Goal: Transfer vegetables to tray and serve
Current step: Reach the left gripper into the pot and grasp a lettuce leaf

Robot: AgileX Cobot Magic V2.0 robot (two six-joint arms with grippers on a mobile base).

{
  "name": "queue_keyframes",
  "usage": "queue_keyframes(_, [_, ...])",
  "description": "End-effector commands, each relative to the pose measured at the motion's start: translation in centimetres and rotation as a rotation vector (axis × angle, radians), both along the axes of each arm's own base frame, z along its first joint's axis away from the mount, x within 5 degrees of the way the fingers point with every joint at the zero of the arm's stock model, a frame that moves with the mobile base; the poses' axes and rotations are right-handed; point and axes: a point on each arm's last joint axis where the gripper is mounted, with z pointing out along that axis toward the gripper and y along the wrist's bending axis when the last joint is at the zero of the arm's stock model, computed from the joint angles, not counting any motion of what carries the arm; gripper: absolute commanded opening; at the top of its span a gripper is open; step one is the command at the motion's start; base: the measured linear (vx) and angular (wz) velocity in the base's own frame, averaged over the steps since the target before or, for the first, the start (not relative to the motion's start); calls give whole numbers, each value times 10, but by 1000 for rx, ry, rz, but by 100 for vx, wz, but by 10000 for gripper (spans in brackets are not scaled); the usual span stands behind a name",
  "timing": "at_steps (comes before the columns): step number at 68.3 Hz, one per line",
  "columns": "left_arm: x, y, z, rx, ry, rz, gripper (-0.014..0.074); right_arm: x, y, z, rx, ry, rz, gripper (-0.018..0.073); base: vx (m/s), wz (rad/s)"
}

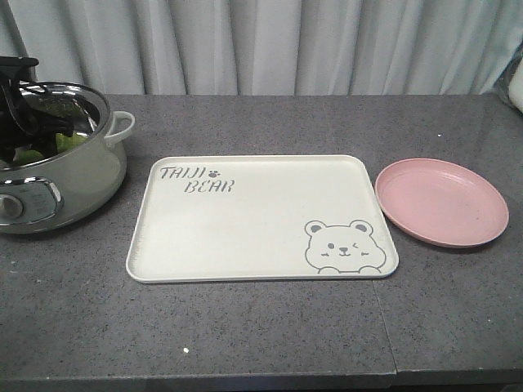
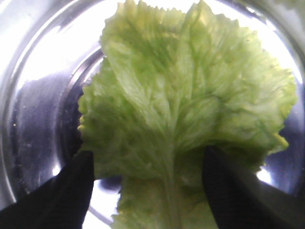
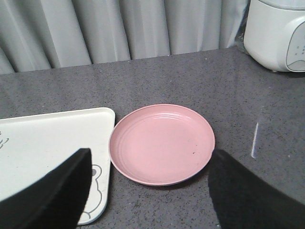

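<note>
My left claw hangs spread wide inside the pot, the lettuce leaf just ahead between its fingers, pale rib running along the gap — the right claw, likewise released and empty, is the farther one.

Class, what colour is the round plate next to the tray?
The plate is pink, clearest in the right wrist view.

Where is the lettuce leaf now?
Front view: in the pot at the table's left end, beside the tray; left wrist view: lettuce leaf between the left gripper's fingers.
</note>
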Motion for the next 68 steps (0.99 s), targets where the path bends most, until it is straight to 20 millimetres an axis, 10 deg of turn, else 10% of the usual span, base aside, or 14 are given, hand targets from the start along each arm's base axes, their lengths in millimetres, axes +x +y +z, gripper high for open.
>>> queue_keyframes(1, [-6, -3, 27, -16, -73, -4, 461, 3, 0, 14, -4, -74, -1, 505, 0, 0])
queue_keyframes(27, [2, -5, 5, -39, -25, -6, 452, 2, 0, 13, 7, -65, 1, 505, 0, 0])
queue_keyframes(51, [1, -5, 7, -40, -31, -7, 0, 2, 1, 13, 17, -63, 4, 505, 0, 0])
queue_keyframes(68, [-11, -6, 44, -26, -124, -26, -7, 11, 3, 11, 22, -44, 29, 505, 0, 0])
